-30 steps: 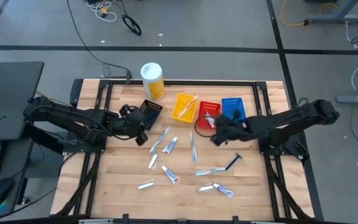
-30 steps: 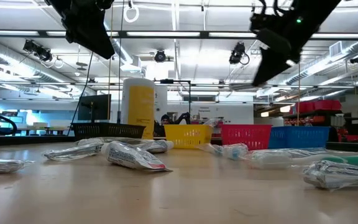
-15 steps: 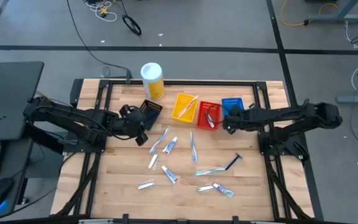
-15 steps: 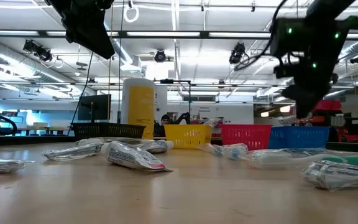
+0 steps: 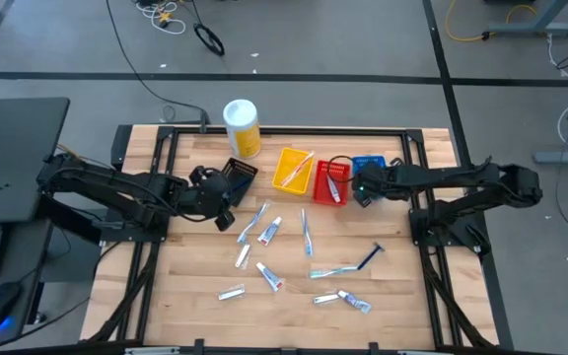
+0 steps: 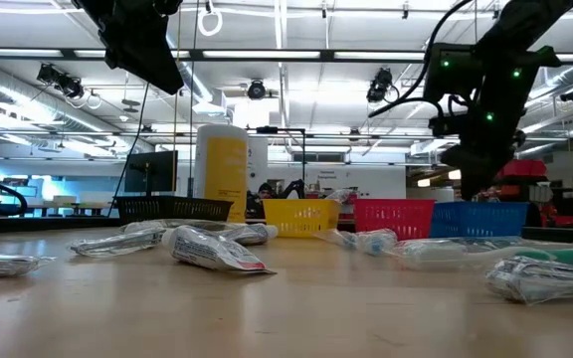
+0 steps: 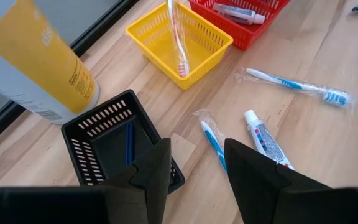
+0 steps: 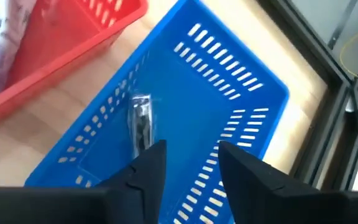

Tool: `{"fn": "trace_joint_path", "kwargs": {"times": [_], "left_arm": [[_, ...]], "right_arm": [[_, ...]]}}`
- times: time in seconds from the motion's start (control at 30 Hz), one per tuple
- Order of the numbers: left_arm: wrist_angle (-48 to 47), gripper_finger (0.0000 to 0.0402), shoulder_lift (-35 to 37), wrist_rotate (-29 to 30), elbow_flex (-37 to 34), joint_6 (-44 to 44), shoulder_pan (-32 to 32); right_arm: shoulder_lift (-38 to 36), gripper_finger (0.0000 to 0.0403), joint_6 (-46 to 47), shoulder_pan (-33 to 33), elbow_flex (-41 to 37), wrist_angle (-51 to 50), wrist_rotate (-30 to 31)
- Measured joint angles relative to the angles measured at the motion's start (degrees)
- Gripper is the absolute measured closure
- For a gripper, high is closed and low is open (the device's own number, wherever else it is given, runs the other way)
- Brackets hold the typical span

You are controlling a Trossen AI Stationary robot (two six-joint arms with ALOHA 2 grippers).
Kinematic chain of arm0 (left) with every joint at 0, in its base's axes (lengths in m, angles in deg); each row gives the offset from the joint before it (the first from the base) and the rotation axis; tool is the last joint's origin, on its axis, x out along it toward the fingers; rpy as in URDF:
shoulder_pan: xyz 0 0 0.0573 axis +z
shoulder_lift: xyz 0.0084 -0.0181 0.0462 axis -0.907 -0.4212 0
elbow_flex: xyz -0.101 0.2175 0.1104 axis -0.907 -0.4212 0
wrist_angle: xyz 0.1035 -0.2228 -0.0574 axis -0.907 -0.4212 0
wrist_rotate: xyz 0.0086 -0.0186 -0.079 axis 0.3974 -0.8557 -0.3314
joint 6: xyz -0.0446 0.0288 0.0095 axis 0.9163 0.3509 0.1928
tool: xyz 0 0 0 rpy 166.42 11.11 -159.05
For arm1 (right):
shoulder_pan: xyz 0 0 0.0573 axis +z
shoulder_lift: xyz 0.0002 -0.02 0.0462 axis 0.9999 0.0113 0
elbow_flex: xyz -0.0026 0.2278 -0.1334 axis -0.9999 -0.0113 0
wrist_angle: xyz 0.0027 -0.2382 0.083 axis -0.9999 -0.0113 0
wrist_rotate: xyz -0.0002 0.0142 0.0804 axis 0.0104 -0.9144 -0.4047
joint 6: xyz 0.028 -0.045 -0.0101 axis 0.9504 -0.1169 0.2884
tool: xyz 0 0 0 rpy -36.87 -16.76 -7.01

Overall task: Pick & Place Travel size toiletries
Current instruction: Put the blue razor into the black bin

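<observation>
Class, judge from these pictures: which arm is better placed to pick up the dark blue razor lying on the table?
Probably the right: its gripper hangs open over the blue tray, on the razor's side. The left gripper is across the table.

No legible txt; canister [image 7: 30, 62] label print too blurry.

Bright, even overhead light; soft shadows; low view foreground blurry; ceiling lamps glare in bkgd.

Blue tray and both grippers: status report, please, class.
Right gripper open, empty, above blue tray; one small item lies inside. Left gripper open, waiting over black tray. Nothing in the way.
</observation>
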Motion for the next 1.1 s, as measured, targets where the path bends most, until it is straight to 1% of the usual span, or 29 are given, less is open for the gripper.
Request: {"fn": "trace_joint_path", "kwargs": {"times": [0.1, 0.33, 0.4, 0.5, 0.53, 0.6, 0.63, 0.83, 0.93, 1.03, 1.1], "left_arm": [[0.0, 0.0242, 0.0, 0.0, 0.0, -0.2, 0.0], [0.0, 0.0242, 0.0, 0.1, 0.0, -0.2, 0.0], [0.0, 0.0242, 0.0, 0.1, 0.0, -0.2, 0.0], [0.0, 0.0242, 0.0, 0.1, 0.0, 0.3, 0.0], [0.0, 0.0242, 0.0, 0.1, 0.0, 0.5, 0.0], [0.0, 0.0242, 0.0, 0.2, 0.0, 0.6, 0.0], [0.0, 0.0242, 0.0, 0.3, 0.0, 0.6, 0.0], [0.0, 0.0242, 0.0, 0.3, 0.0, 1.4, 0.0], [0.0, 0.0242, 0.0, 0.8, 0.0, 1.8, 0.0], [0.0, 0.0242, 0.0, 1.4, 0.0, 2.0, 0.0], [0.0, 0.0242, 0.0, 1.4, 0.0, 2.0, 0.0]], "right_arm": [[-0.3, 0.0246, -2.7, 1.1, 0.6, -0.3, -4.5], [-0.3, 0.0246, -10.0, 6.8, 7.2, -5.5, -20.2], [-0.3, 0.0246, -13.1, 9.0, 8.5, -6.2, -27.4], [-0.3, 0.0246, -18.2, 12.8, 8.8, -5.5, -41.7], [-0.3, 0.0246, -19.1, 14.3, 8.8, -5.3, -45.6], [-0.2, 0.0246, -19.6, 17.4, 8.5, -4.3, -50.8], [-0.2, 0.0246, -19.8, 18.9, 8.2, -3.8, -52.2], [-0.2, 0.0245, -21.5, 28.0, 4.9, -0.7, -52.0], [-0.2, 0.0245, -22.1, 31.6, 2.9, 0.9, -48.0], [-0.2, 0.0245, -23.7, 34.3, 0.9, 1.2, -41.0], [-0.2, 0.0245, -24.3, 35.4, -0.4, 1.9, -37.7]]}}
